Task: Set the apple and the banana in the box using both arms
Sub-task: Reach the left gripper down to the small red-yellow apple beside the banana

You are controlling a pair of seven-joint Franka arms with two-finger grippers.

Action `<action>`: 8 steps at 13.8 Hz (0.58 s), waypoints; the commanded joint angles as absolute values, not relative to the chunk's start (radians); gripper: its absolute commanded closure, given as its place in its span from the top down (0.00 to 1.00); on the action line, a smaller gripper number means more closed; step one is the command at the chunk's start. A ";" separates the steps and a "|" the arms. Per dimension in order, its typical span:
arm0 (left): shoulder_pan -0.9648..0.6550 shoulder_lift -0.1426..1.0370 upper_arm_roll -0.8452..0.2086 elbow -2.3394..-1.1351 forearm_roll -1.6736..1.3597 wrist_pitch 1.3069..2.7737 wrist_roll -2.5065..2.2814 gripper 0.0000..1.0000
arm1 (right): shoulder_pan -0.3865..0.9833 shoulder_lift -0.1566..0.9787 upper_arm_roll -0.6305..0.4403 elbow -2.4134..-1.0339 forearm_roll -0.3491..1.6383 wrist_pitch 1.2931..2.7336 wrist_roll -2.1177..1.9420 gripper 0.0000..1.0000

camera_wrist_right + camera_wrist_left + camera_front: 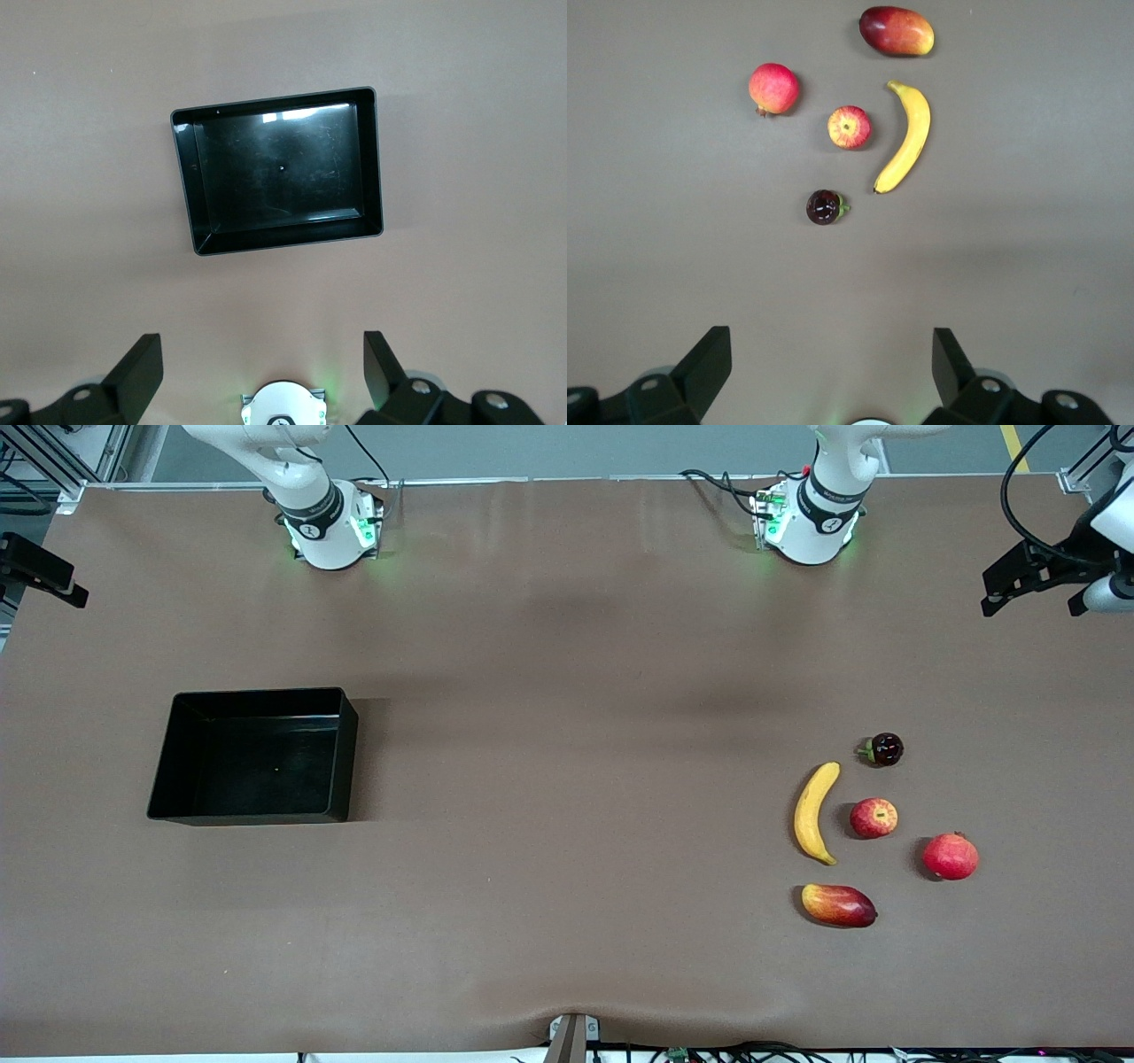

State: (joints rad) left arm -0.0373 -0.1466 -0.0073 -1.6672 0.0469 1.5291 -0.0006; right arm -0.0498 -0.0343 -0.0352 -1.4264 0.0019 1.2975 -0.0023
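Left pincer (828,372): released, high over the surface (567,779), above apple (849,127) and banana (906,137). Right pincer (261,372): released, high above the empty box (372,177). No legible writing.

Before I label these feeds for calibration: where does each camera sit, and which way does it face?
Front view: high across the table, facing both arm bases; sees the box, banana and apple.
Left wrist view: on the left arm, looking down at the fruit; the open left end effector shows.
Right wrist view: on the right arm, looking down at the empty box; the open right end effector shows.
Shared: front and left wrist views show the fruit; front and right, the box.
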 commanded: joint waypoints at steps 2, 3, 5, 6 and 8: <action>-0.032 -0.106 -0.005 -1.628 0.040 1.519 -0.012 1.00 | -0.066 -0.029 -0.026 -1.416 0.000 1.290 -0.008 1.00; -0.031 -0.086 -0.005 -1.623 0.040 1.519 -0.011 1.00 | -0.066 -0.029 -0.026 -1.416 0.000 1.290 -0.008 1.00; -0.018 -0.011 0.000 -1.608 0.052 1.534 -0.024 1.00 | -0.066 -0.029 -0.026 -1.416 0.002 1.290 -0.008 1.00; 0.010 0.032 -0.002 -1.615 0.052 1.567 -0.031 1.00 | -0.066 -0.029 -0.026 -1.416 0.002 1.290 -0.008 1.00; 0.029 0.105 -0.002 -1.641 0.046 1.661 -0.038 1.00 | -0.074 -0.029 -0.026 -1.416 0.002 1.290 -0.008 1.00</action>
State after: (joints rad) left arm 0.0113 0.0163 -0.0015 -1.6542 0.0482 1.6034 -0.0206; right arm -0.0520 -0.0339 -0.0355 -1.4262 0.0019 1.2975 -0.0023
